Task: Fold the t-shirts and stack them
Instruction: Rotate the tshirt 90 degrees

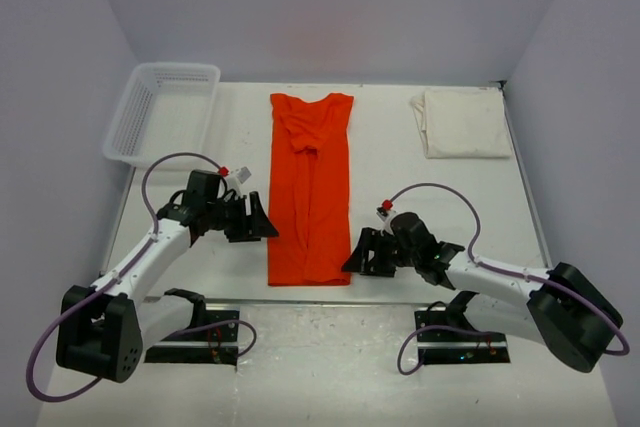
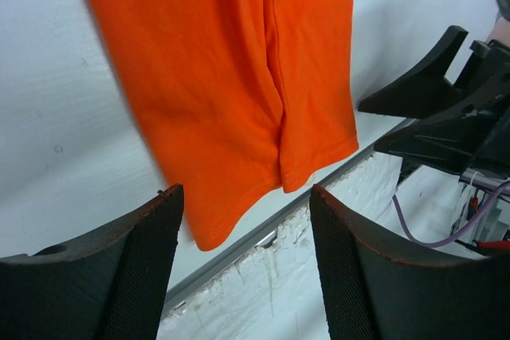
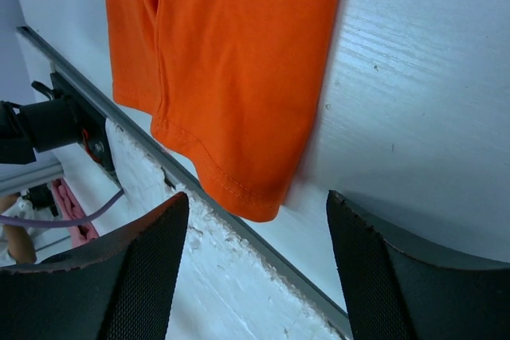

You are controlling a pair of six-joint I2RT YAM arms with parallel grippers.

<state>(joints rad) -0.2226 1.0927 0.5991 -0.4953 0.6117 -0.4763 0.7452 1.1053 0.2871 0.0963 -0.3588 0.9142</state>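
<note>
The orange-red t-shirt (image 1: pixel 310 187) lies flat in the table's middle, folded lengthwise into a narrow strip with its hem toward me. The cream-white t-shirt (image 1: pixel 461 122) sits folded at the back right. My left gripper (image 1: pixel 262 222) stands open just left of the strip's lower part, holding nothing; in its wrist view the hem's corner (image 2: pixel 209 232) lies ahead of its fingers (image 2: pixel 135 268). At the hem's right corner (image 3: pixel 255 201) my right gripper (image 1: pixel 358 252) hovers open and empty, fingers (image 3: pixel 135 276) spread either side of it.
A white lattice basket (image 1: pixel 163 112) stands at the back left. The table's near metal edge (image 3: pixel 239 228) runs right under the hem. White walls close in the left, back and right sides.
</note>
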